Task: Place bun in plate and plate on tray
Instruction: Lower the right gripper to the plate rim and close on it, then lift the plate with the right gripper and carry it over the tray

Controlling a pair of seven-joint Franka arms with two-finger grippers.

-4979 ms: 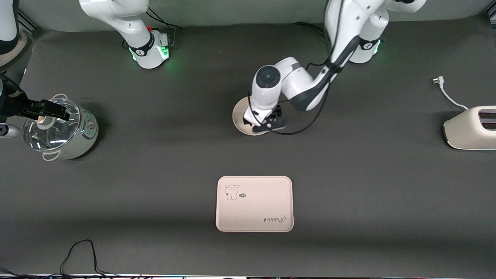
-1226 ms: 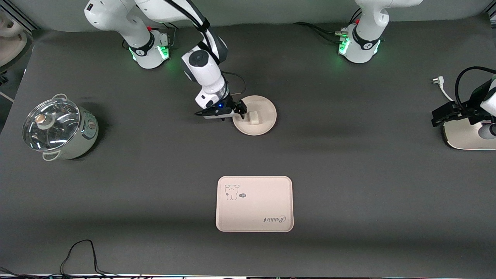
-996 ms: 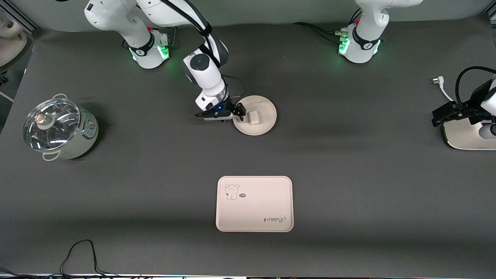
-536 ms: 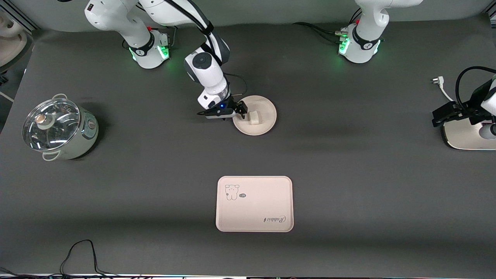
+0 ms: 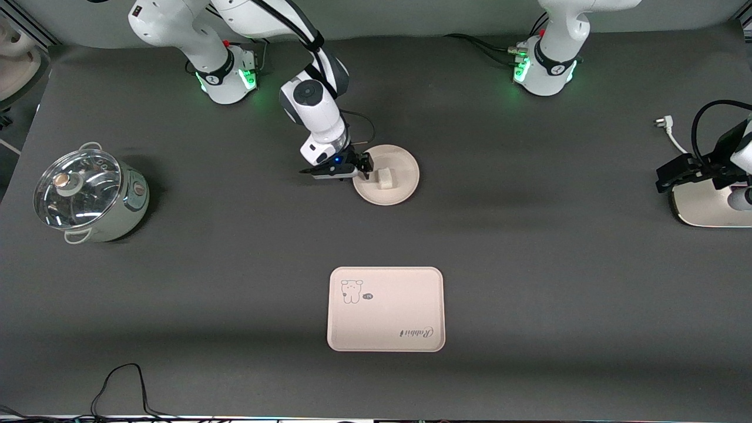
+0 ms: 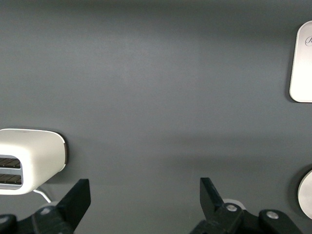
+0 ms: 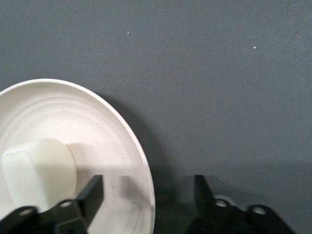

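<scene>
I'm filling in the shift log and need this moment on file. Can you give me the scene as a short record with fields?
bun: lying in the plate
plate: on the table, farther from the front camera than the tray
tray: nothing on it
right gripper: open, one finger either side of the plate's rim
left gripper: open, waiting above the toaster
pot: lidded, at the right arm's end of the table
left to do: plate onto tray

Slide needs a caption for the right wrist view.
Right gripper straddles the plate rim, fingers apart, bun on plate.
</scene>
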